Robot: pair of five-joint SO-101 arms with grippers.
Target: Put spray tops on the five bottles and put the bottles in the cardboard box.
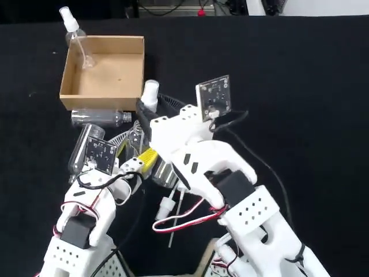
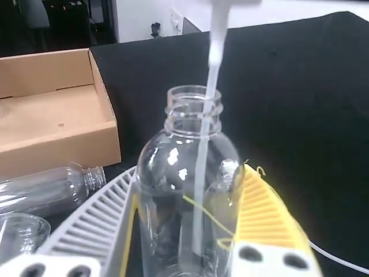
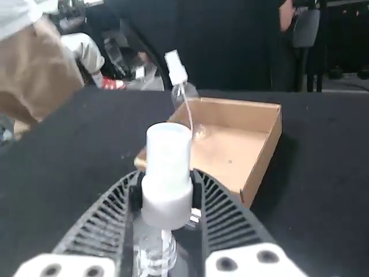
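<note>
My left gripper [image 1: 141, 154] is shut on a clear bottle [image 1: 136, 138] and holds it upright in front of the cardboard box [image 1: 78, 92]. In the left wrist view the bottle [image 2: 173, 173] stands between the grey and yellow fingers of the left gripper [image 2: 187, 222], and a thin tube [image 2: 204, 144] runs down through its open neck. My right gripper [image 3: 167, 193] is shut on a white spray top [image 3: 167, 167] directly above the bottle neck [image 3: 154, 251]. The cap [image 1: 150, 92] sits a little above the neck, not seated.
A bottle with a spray top [image 1: 74, 34] stands in the box's far left corner. Two uncapped bottles [image 1: 101, 117] [image 1: 83, 147] lie in front of the box. A loose spray top [image 1: 167, 209] with its tube lies between the arms.
</note>
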